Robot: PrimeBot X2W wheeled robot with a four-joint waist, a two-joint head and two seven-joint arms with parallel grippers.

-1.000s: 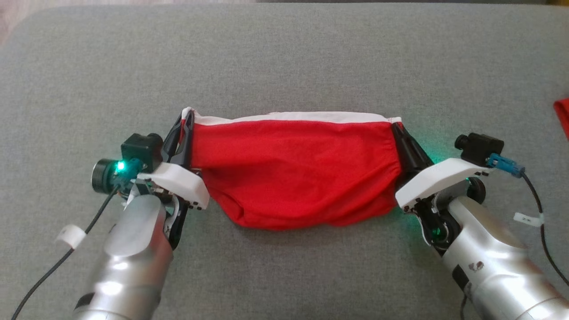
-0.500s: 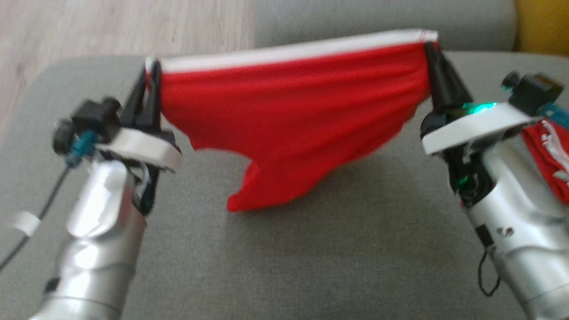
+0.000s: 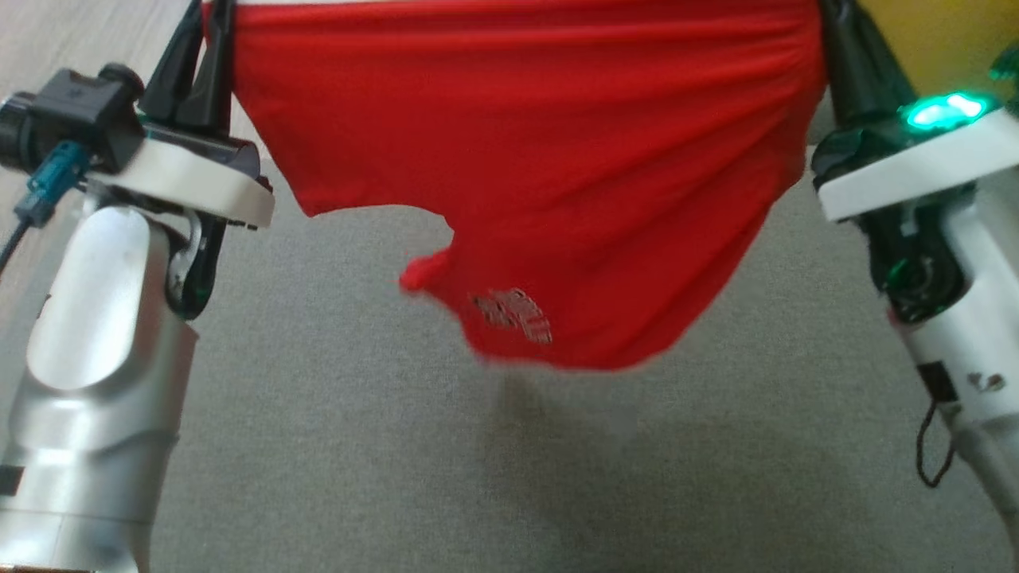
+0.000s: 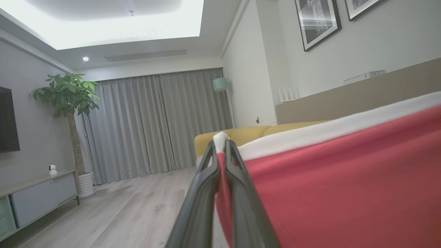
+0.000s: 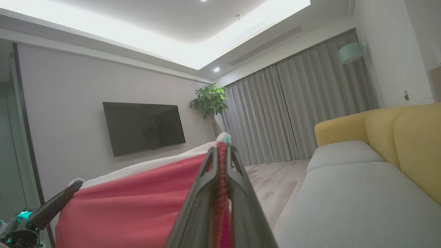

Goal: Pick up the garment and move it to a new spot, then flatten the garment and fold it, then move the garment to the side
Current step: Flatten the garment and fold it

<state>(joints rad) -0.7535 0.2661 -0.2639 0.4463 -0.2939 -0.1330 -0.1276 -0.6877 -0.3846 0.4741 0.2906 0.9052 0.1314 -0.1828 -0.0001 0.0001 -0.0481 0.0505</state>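
Observation:
The garment [image 3: 517, 159] is red with a white band along its top edge and a small white print low down. It hangs stretched between both grippers, off the grey cushion [image 3: 318, 446]. My left gripper [image 3: 199, 48] is shut on its left top corner, and its tips [image 4: 220, 148] pinch the white band in the left wrist view, beside the red cloth [image 4: 344, 179]. At the other top corner my right gripper [image 3: 844, 56] is shut, its tips [image 5: 222, 144] clamping the bunched edge of the garment [image 5: 137, 199]. Both grippers' tips run past the head view's top edge.
A yellow sofa back [image 3: 915, 40] rises behind the cushion at the right, with wood floor [image 3: 48, 32] at the far left. The right wrist view shows the sofa [image 5: 396, 137], a wall television [image 5: 144, 127], a plant [image 5: 208, 100] and curtains [image 5: 293, 113].
Both grippers have raised the garment from lying on the cushion to hanging free above it, holding the same corners. The head camera has shifted, so the scene looks closer.

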